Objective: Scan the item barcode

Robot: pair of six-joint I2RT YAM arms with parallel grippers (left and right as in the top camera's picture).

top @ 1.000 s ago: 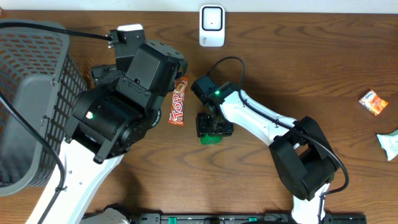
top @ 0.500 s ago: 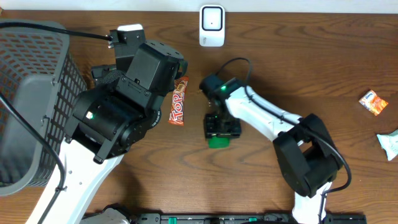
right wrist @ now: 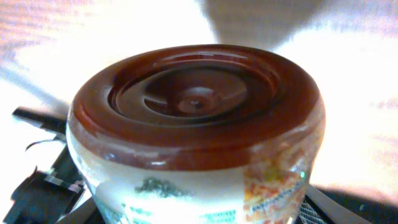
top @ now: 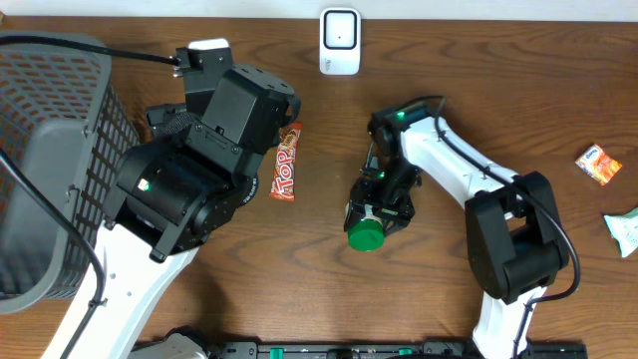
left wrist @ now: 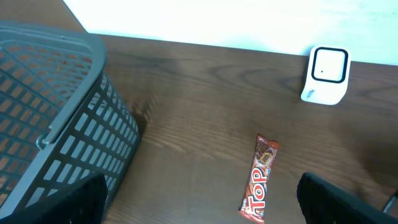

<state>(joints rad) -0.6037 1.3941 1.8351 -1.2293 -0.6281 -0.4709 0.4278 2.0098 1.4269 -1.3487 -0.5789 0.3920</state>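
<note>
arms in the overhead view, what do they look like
Both have white links and black blocky joint housings, each with a small green light. A thick black cable runs to the left arm; a thin cable loops over the right arm.

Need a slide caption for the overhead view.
Right end effector grips a green-capped jar mid-table; Top candy bar lies beside the left arm, scanner beyond.
</note>
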